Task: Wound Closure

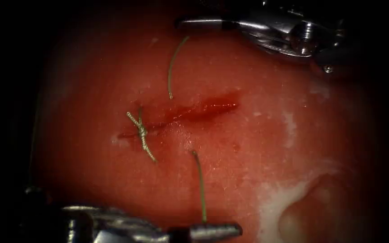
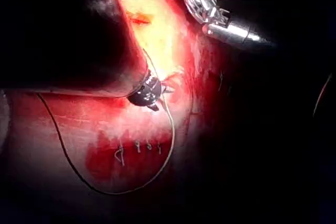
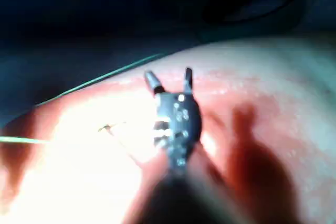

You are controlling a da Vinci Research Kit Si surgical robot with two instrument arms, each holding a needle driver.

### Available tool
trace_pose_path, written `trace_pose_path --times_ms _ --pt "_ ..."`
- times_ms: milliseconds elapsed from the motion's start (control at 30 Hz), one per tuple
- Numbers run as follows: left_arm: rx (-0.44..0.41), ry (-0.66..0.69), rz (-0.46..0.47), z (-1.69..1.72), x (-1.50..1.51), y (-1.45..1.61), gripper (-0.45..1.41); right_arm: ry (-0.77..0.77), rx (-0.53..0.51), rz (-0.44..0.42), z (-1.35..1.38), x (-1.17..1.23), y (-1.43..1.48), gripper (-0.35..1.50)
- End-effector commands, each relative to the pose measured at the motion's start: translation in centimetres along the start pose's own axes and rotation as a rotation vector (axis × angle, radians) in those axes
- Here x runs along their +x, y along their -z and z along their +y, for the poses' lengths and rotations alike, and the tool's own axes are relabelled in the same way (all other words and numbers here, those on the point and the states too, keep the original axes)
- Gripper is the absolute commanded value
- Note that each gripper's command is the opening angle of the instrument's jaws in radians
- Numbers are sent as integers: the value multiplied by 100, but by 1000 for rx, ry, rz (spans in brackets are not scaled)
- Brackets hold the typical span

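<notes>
The cut runs across the tissue with red fluid in it. A tied stitch with short cut ends crosses its left end. To the right of that stitch, green thread enters the tissue on the far side of the cut and comes out again on the near side. My left tool is at the near edge, shut on the near strand. The right tool hovers beyond the cut beside the far strand's top end; its jaws stand open and hold nothing.
A pale, whitish patch of fat lies at the tissue's near right. A long loop of thread trails over the tissue past a row of older stitches. The right tool also appears in the left wrist view.
</notes>
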Motion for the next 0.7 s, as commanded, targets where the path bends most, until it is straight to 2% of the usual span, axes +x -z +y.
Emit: trace_pose_path --times_ms 33,167,267,333,367,467,567,667,700 --pt "-3 -14 9 6 3 -7 71 1 3 3 -2 -2 -6 140" --pt "-23 -52 37 11 12 -5 66 2 6 2 0 -2 -3 140" --pt "-52 -74 74 11 11 1 50 3 9 1 0 -4 0 138" --pt "-63 -43 98 7 5 7 -7 4 9 1 0 -5 3 138" --pt "-31 -3 81 5 0 9 -35 4 11 1 -1 -5 5 138" --pt "2 33 73 -1 -10 11 -35 4 12 0 -2 -5 11 140" --pt "17 33 88 -6 -20 11 -35 3 6 -1 -3 -4 29 141" --pt "27 39 108 -16 -23 12 -35 8 10 -6 -6 2 52 146" --pt "38 44 123 -24 -24 14 -35 16 25 -11 -8 6 69 148"
